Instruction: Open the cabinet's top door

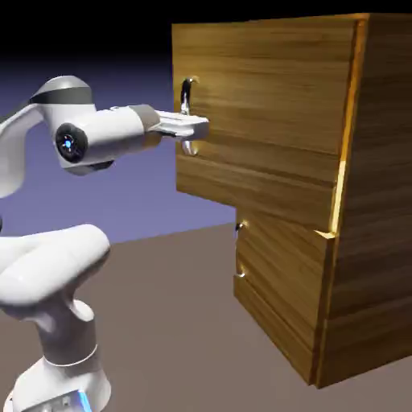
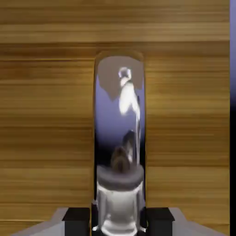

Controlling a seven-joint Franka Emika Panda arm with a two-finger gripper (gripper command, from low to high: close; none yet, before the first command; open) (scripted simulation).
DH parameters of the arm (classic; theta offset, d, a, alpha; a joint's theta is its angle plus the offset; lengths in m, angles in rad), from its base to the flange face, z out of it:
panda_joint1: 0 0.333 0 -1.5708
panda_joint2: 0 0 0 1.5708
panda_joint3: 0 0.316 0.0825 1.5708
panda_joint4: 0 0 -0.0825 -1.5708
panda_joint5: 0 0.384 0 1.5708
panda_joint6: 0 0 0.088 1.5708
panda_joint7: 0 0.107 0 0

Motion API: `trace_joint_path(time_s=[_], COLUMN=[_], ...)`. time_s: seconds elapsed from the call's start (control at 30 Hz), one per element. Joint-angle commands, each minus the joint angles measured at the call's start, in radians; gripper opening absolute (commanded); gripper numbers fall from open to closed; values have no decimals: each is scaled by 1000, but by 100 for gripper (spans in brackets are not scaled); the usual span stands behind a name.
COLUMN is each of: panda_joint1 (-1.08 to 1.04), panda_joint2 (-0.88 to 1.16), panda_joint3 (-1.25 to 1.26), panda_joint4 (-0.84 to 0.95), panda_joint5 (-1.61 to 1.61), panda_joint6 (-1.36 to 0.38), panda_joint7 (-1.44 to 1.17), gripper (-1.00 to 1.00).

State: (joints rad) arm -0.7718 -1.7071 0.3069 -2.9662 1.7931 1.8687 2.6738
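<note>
The cabinet (image 1: 354,241) is a tall golden-brown wooden box on the exterior view's right. Its top door (image 1: 265,105) is the upper, taller panel and stands swung out a little from the cabinet body. A shiny metal handle (image 1: 187,113) runs vertically near the door's left edge. My gripper (image 1: 193,127) reaches in level from the left and is shut on that handle. In the hand view the handle (image 2: 120,138) fills the middle as a mirror-like bar against the door's wood (image 2: 46,115). It runs down between my dark fingertips (image 2: 78,221), which press on its sides.
The shorter lower panel (image 1: 278,282) with its own small handle (image 1: 239,251) sits under the top door and is shut. The white arm (image 1: 48,273) rises from the lower left. The brown floor (image 1: 177,322) stretches in front of the cabinet.
</note>
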Motion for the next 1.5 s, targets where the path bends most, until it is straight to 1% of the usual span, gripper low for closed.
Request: trace_joint_path(time_s=[0.0,0.27,0.53,0.77,0.97,1.2,1.47], panda_joint1=[2,-274,-279,-218,-126,19,205], panda_joint2=[9,-46,205,459,676,930,1220], panda_joint3=[-36,-65,-343,-530,-666,-819,-996], panda_joint4=[-3,-19,33,143,275,471,738], panda_joint5=[-27,39,-224,-438,-595,-744,-866], panda_joint6=[-23,-320,-540,-691,-811,-970,-1189], panda_joint7=[-13,16,-174,-330,-448,-577,-734], gripper=[-100,-100,-100,-100,-100,-100,-100])
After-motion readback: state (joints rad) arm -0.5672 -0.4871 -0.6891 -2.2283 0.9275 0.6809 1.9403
